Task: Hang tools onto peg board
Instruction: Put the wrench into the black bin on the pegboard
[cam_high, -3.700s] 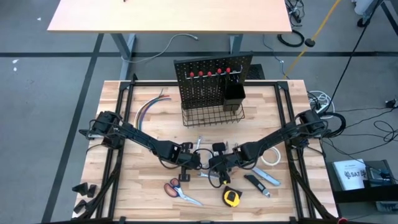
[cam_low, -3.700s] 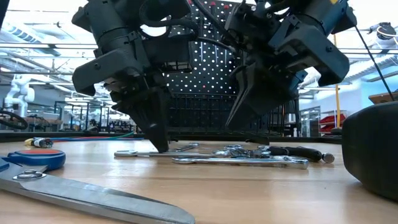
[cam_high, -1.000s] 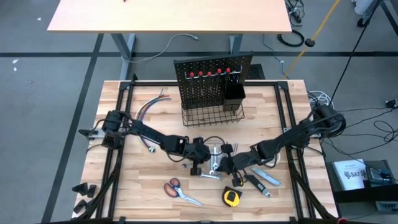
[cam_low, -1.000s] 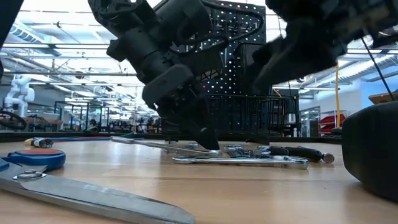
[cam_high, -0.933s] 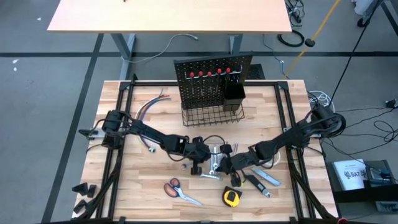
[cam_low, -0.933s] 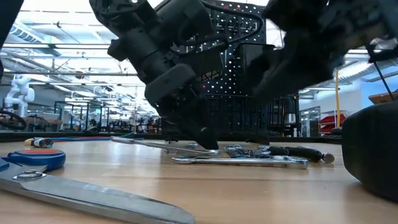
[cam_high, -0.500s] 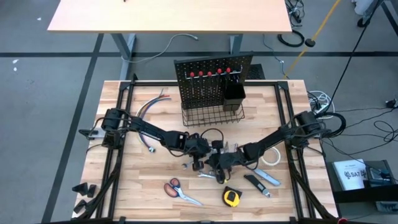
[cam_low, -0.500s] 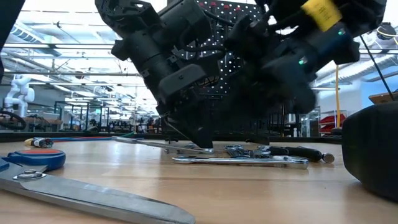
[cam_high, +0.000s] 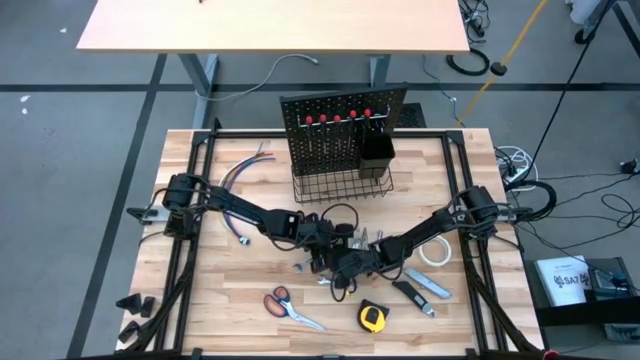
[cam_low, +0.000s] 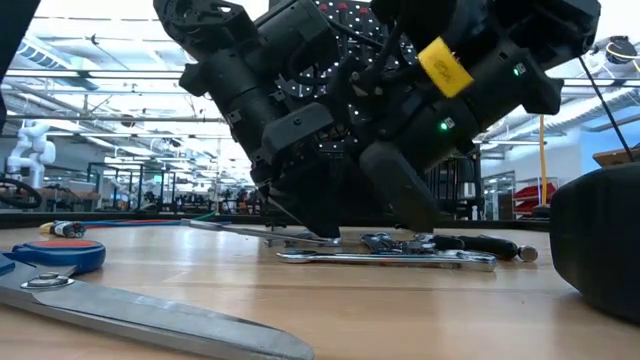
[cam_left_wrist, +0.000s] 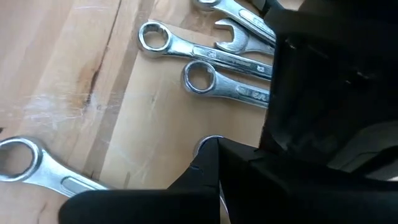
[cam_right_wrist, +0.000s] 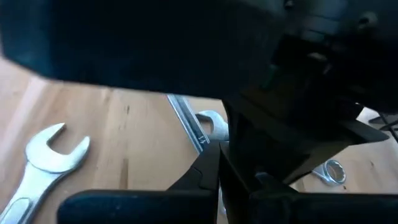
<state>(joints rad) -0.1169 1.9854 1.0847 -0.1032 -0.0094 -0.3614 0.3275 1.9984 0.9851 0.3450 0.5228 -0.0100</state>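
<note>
Left gripper (cam_high: 322, 262): low over the tabletop's middle, fingers closed together; in the low view its tip (cam_low: 322, 232) sits at the right end of a wrench (cam_low: 240, 229). Grip on it, cannot tell.
Right gripper (cam_high: 338, 268): just beside the left one, crowding it, fingers closed; low over the same wrench cluster, nothing seen between them.
Wrenches (cam_left_wrist: 205, 55): silver, lying flat and overlapping on the wood directly under both grippers; ring ends and one open jaw show in the left wrist view.
Long wrench (cam_low: 385, 258): flat on the table, in front of the two grippers in the low view.
Peg board (cam_high: 342, 128): upright, black, perforated, beyond the grippers; row of red-capped tools along its top.
Wire basket (cam_high: 340, 186): at the board's base, between board and grippers.
Cup (cam_high: 376, 153): black, on the board's right part.
Scissors (cam_high: 289, 308): orange handles, on the near side of the left gripper, apart from it.
Tape measure (cam_high: 373, 318): yellow, near side of the right gripper.
Utility knife (cam_high: 428, 285): to the right gripper's right.
Tape roll (cam_high: 434, 252): white, under the right arm.
Wires (cam_high: 241, 170): coloured bundle, left of the board.
Surface (cam_high: 250, 300): light wooden planks, scratched.
Room: grey floor, second table (cam_high: 270, 25) beyond the board.
</note>
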